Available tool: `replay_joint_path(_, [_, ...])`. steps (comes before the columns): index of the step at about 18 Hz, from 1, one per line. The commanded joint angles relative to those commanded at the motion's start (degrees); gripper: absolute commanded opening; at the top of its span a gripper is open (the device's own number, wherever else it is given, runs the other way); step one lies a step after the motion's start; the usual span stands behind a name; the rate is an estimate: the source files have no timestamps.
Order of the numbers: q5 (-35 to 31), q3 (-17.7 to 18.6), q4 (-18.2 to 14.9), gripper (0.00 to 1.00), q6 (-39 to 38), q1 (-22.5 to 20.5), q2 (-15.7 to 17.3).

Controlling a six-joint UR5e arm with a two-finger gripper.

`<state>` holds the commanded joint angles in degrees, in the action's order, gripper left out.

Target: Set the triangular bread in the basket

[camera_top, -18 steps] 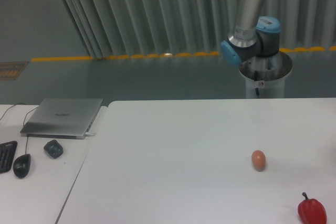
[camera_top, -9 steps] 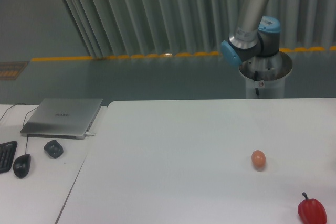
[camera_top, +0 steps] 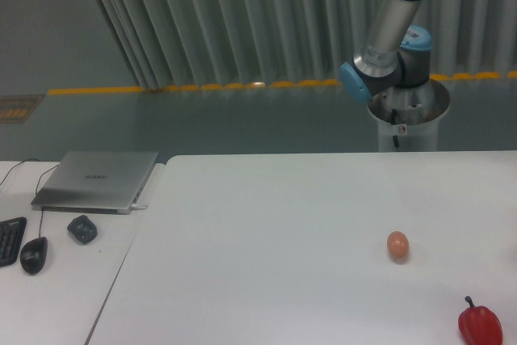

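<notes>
The triangular bread and the basket are both out of view. Only part of the arm (camera_top: 388, 34) shows, at the top right behind the white table (camera_top: 266, 232): its blue-capped joints and silver link rise out of the frame. The gripper itself is not in view.
A small brown egg (camera_top: 397, 246) lies on the table's right side, and a red bell pepper (camera_top: 480, 325) sits at the bottom right corner. On the neighbouring desk to the left are a closed laptop (camera_top: 97, 179), a dark small object (camera_top: 82, 229), a mouse (camera_top: 33, 254) and a keyboard edge (camera_top: 8, 240).
The arm's upper link has swung slightly to the right and its top joint has come further down into view from the frame's upper edge. The egg and pepper have not moved.
</notes>
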<state>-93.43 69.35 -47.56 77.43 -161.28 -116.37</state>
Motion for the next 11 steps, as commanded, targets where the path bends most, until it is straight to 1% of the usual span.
replay_joint_path(2, [0.0, -1.3, 0.4, 0.0, 0.0, 0.0, -0.3])
replay_joint_path(5, [0.1, -1.6, 2.9, 0.0, 0.0, 0.1, -1.2])
replay_joint_path(7, [0.1, -1.7, 3.0, 0.0, 0.1, 0.2, -2.7])
replay_joint_path(11, [0.1, -1.6, 3.1, 0.0, 0.4, 0.5, -4.7])
